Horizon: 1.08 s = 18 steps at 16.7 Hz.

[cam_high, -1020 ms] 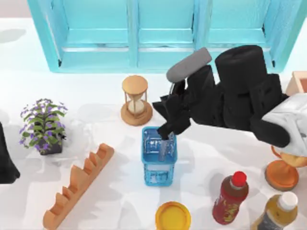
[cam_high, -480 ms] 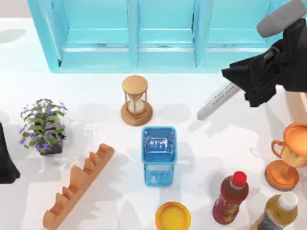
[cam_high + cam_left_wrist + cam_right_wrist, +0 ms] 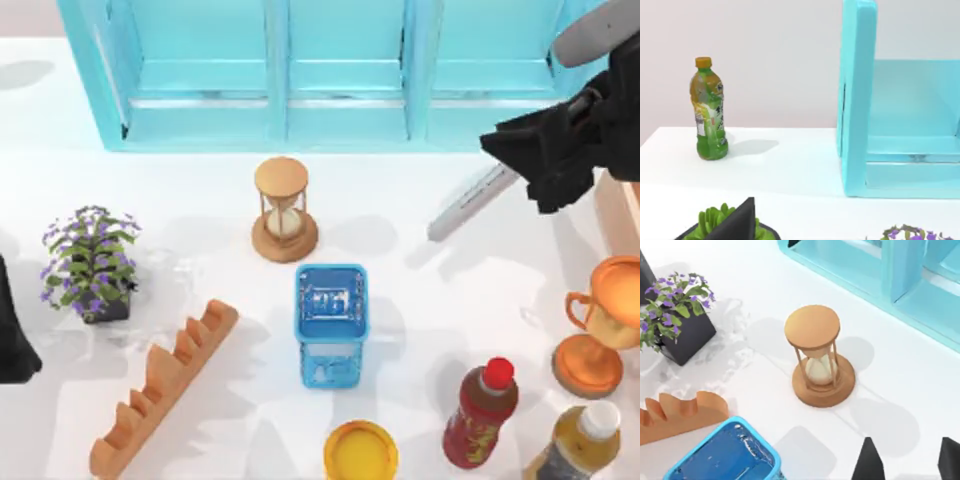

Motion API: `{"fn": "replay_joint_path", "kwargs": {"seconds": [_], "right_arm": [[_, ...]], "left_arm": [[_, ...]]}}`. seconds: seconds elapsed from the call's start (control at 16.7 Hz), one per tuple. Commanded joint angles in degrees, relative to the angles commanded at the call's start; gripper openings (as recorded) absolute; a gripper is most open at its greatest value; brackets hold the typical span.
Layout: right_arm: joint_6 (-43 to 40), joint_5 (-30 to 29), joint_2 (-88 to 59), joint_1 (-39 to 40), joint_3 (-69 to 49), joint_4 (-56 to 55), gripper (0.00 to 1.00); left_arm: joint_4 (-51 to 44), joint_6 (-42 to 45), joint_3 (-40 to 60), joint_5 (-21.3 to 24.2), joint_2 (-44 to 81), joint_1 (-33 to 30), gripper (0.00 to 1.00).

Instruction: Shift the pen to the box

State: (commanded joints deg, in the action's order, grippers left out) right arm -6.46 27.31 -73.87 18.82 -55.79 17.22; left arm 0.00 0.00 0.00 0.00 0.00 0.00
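We held the pen pinched in our right gripper, lifted clear of the blue basket, with the box at the right edge not yet reached.

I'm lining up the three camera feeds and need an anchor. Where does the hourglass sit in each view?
Top view: the hourglass stands upright near the table's middle, in front of the turquoise cabinet, just behind the blue basket.
Left wrist view: it is not in this picture.
Right wrist view: the hourglass stands mid-picture, between the cabinet and the basket.
Shared landmark: the turquoise cabinet.
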Motion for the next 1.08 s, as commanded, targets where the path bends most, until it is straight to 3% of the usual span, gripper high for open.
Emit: {"fn": "replay_joint_path", "kwargs": {"seconds": [0.72, 1.08], "right_arm": [[-21.3, -12.1, 1.7, -32.5, -14.7, 35.6, 0.0], [-23.0, -13.4, 2.3, -35.1, -15.7, 38.3, 0.0]], "left_arm": [[0.0, 0.0, 0.0, 0.0, 0.0, 0.0, 1.0], [0.0, 0.0, 0.0, 0.0, 0.0, 0.0, 1.0]]}}
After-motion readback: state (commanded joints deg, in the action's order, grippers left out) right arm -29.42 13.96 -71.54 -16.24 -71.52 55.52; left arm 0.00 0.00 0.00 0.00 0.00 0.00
